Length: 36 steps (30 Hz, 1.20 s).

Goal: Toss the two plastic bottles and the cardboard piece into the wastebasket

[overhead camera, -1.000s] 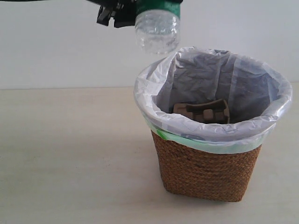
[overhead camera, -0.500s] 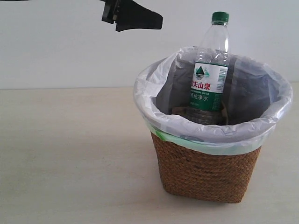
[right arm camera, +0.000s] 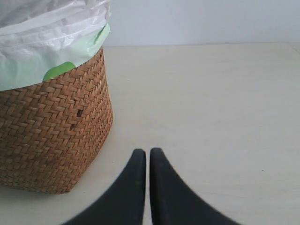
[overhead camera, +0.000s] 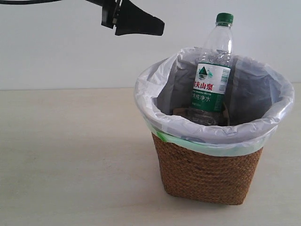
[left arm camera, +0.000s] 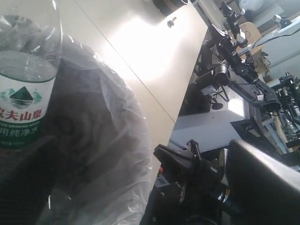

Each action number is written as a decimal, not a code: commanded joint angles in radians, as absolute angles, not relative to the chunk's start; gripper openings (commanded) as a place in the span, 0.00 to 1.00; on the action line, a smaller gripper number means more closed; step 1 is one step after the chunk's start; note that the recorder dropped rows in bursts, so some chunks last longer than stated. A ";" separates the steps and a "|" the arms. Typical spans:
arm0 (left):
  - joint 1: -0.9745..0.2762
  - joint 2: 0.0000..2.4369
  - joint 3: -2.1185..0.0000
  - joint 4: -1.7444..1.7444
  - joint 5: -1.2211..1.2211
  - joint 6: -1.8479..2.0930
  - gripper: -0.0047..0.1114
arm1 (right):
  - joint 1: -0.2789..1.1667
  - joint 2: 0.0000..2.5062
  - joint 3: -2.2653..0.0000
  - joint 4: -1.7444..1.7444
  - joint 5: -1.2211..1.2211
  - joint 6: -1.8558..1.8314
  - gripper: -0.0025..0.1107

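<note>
The left gripper (overhead camera: 153,26) hangs high beside the wastebasket (overhead camera: 207,174), carrying nothing; its jaws stand wide apart. The right gripper (right arm camera: 144,151) sits low by the wicker wall, fingers pressed together, empty. And the green-capped bottle (overhead camera: 212,84) is in, standing upright in the liner, neck and cap poking above the rim! The red-labelled bottle is nowhere in view. Best move now, likely: draw the left arm away high and wide, clear of that cap, so the bottle isn't tipped out.

The left tool (overhead camera: 157,26) is matte black, tapering to a blunt wedge, with a thin black cable (overhead camera: 23,2) behind it. The right tool (right arm camera: 147,153) has two smooth black fingers (right arm camera: 131,187) curving to points.
</note>
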<state>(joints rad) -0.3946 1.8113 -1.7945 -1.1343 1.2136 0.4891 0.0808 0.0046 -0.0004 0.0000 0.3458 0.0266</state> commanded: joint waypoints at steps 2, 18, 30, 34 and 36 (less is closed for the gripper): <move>-0.389 1.805 -1.798 -1.088 1.221 0.483 0.39 | 0.075 0.000 0.000 0.000 0.339 0.022 0.02; -0.389 1.762 -1.798 -0.880 1.221 0.499 0.08 | 0.075 0.000 0.000 0.000 0.339 0.022 0.02; -0.389 1.517 -1.669 -0.776 1.208 0.484 0.08 | 0.075 0.000 0.000 0.000 0.341 0.022 0.02; -0.389 1.394 -1.543 -0.770 1.140 0.487 0.08 | 0.075 0.000 0.000 0.000 0.341 0.022 0.02; -0.389 1.332 -1.492 -0.761 1.112 0.487 0.08 | 0.075 0.000 0.000 0.000 0.341 0.022 0.02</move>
<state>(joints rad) -0.3908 1.4046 -1.5515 -0.7697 1.1588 0.4908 0.0808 0.0046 -0.0004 0.0000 0.3458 0.0266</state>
